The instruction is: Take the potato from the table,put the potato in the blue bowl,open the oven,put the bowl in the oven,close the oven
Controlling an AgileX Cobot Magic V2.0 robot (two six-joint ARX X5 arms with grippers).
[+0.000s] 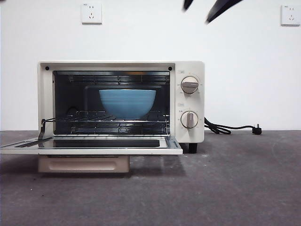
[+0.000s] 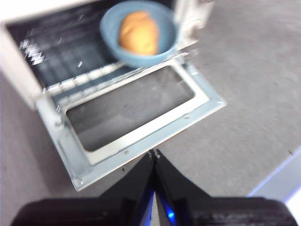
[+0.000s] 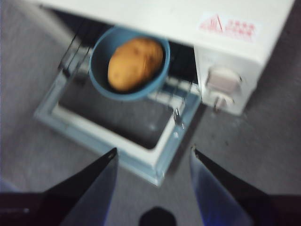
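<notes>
Round mid-blue bowl (image 1: 127, 102) seated on the rack inside the cream-white boxy oven (image 1: 190, 101), door dropped flat, tan potato (image 3: 135, 63) seen only from the wrist views, left gripper (image 2: 154, 154) pinched closed on nothing, right gripper (image 3: 154, 155) part open above the door.

From the front, the potato is hidden inside the blue bowl (image 1: 127, 103); only the bowl's outside shows on the oven (image 1: 121, 101) rack. Both wrist views are blurred, so the red warning label (image 3: 228, 26) on the oven top cannot be read. The picture's top edge cuts off two black gripper tips (image 1: 214, 8).
</notes>
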